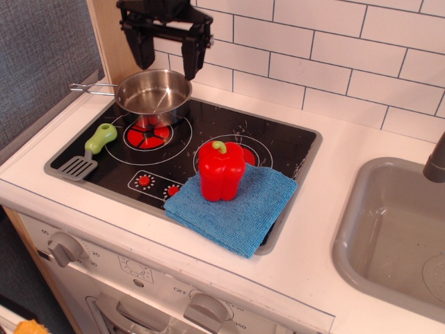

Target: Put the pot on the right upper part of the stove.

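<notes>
Upper left of the frame: gripper [168,59], jaws spread wide, empty, hovering just above the pot [154,92]. Pot: upright on the stove's [285,139] upper left corner, wire handle pointing left. Centre: red pepper [222,170] on blue cloth [243,209], covering the lower right burner. Left: spatula [89,151]. Advice: descend straight, pinch the rim, lift clear of the pepper before travelling right.

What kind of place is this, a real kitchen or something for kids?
It looks like a toy play kitchen, not a real one. The stove is a flat black panel with printed burner rings, a grey sink sits beside it, and a plastic red pepper stands on a blue cloth.
</notes>
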You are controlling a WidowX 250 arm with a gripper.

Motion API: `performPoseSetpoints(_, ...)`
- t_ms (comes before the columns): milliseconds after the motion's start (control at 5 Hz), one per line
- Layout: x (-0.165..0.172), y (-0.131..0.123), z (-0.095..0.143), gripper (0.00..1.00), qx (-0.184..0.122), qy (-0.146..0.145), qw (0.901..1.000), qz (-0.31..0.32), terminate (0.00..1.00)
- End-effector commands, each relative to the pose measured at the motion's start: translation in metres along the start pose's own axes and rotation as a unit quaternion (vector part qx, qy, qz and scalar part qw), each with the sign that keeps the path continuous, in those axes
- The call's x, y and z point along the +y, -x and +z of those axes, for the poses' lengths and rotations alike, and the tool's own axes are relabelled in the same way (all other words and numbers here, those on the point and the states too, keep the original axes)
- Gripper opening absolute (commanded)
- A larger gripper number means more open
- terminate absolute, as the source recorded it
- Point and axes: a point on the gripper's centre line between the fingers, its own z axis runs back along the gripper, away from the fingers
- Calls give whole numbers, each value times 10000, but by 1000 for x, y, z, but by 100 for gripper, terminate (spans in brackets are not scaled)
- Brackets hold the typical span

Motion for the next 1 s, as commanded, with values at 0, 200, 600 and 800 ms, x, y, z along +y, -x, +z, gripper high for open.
performPoseSetpoints(0, 28, -30, -48, 100, -87, 355, 9993, -30, 0)
performPoseSetpoints(200, 33, -27, -66, 100, 81, 368, 9993, 39, 0)
performPoseSetpoints(600, 25, -25, -63, 0, 91, 539, 9984, -169, 0)
performPoseSetpoints(800, 13, -23, -53, 0, 7, 570, 9974, -437, 0)
